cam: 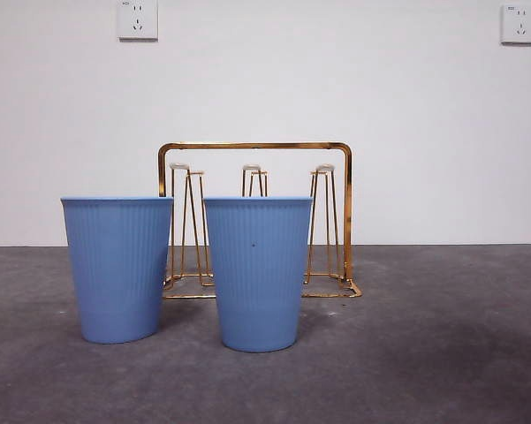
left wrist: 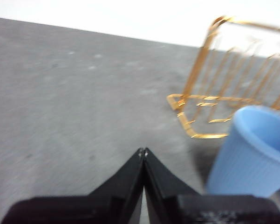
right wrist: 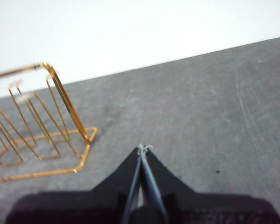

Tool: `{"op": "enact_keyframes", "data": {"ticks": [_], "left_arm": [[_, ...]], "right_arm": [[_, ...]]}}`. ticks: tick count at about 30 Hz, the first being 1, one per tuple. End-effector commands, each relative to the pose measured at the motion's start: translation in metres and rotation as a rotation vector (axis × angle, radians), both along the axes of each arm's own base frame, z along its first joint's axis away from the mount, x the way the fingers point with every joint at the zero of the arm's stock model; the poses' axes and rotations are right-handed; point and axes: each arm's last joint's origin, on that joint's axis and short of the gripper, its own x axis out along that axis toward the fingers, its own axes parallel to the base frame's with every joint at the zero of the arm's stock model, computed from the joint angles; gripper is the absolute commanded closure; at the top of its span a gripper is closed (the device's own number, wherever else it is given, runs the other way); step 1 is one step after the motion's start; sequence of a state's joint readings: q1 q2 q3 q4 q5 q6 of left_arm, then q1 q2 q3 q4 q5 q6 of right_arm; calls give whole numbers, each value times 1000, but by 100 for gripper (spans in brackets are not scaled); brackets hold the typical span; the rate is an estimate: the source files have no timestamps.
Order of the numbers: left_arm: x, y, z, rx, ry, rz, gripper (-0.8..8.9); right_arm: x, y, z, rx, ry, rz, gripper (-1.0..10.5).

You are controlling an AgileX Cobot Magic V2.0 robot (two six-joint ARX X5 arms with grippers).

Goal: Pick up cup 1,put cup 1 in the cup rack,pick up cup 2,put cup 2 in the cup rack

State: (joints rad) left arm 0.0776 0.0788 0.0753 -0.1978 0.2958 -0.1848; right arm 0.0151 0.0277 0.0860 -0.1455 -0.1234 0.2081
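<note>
Both blue cups are standing upright on the grey table (cam: 442, 353) in front of the cup rack (cam: 254, 147), and neither one is sitting on a prong, so the task is judged to be at its first step: picking up cup 1

**Positions relative to the cup rack**
- The left-hand cup (cam: 117, 269) is standing in front of the rack's left upright, overlapping it in the front view
- The centre cup (cam: 257, 274) is standing in front of the rack's middle, a little nearer the camera than the other; a narrow gap is showing between the two cups
- The pictures are not showing which cup is numbered 1
- All three prong pairs of the rack are standing free

**Grippers**
- The left gripper (left wrist: 143, 152) is hovering over bare table off the rack's left end, its jaws pressed together tip to tip and holding nothing; one blue cup is showing beside it in the left wrist view, just in front of the rack base
- The right gripper (right wrist: 143, 148) is hovering off the rack's right end, jaws likewise closed together and empty; no cup is appearing in its view

**Next move (judgement)**
- The left gripper is lying closer to a cup, so it is the likely one to act
- Its jaws need parting before one jaw can pass inside the cup rim
- The cup then needs inverting over a prong
</note>
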Motion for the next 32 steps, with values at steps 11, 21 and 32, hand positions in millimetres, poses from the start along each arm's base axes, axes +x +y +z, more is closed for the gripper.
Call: {"op": "enact_keyframes", "data": {"ticks": [11, 21, 32], "left_arm": [[-13, -7, 88, -96, 58, -221, 820], [-21, -14, 158, -143, 98, -493, 820], [-36, -20, 208, -57, 162, -612, 820]], "right_arm": [[-3, 5, 96, 18, 57, 180, 958], [-1, 10, 179, -111, 228, 381, 958], [-3, 15, 220, -161, 376, 565, 958]]}}
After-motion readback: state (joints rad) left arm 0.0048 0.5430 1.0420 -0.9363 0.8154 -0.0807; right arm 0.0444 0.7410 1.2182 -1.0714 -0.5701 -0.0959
